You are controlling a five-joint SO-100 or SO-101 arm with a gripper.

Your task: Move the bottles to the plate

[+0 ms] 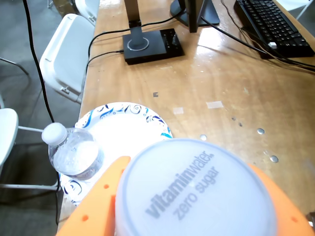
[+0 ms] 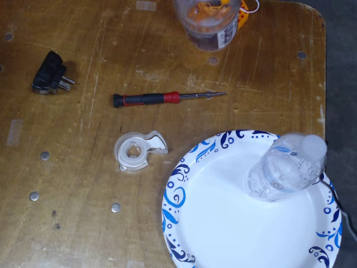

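Bottles: we count two. One small clear bottle (image 2: 285,167) with a white cap stands upright on the plate, toward its right side in the fixed view; the wider bottle (image 1: 196,191) fills the lower wrist view, its cap reading "vitaminwater zero sugar".
Plate: one, white with blue swirls (image 2: 223,223), on the table (image 2: 83,223) at the lower right of the fixed view.
Fingers: the orange fingers (image 1: 101,201) sit on either side of the wider bottle, closed against it and holding it.
Held bottle: at the top edge of the fixed view (image 2: 207,22), well apart from the plate; we cannot tell whether it touches the table.
Other things: one screwdriver (image 2: 162,99), one tape dispenser (image 2: 136,151), one black plug (image 2: 49,73), each on the bare table.
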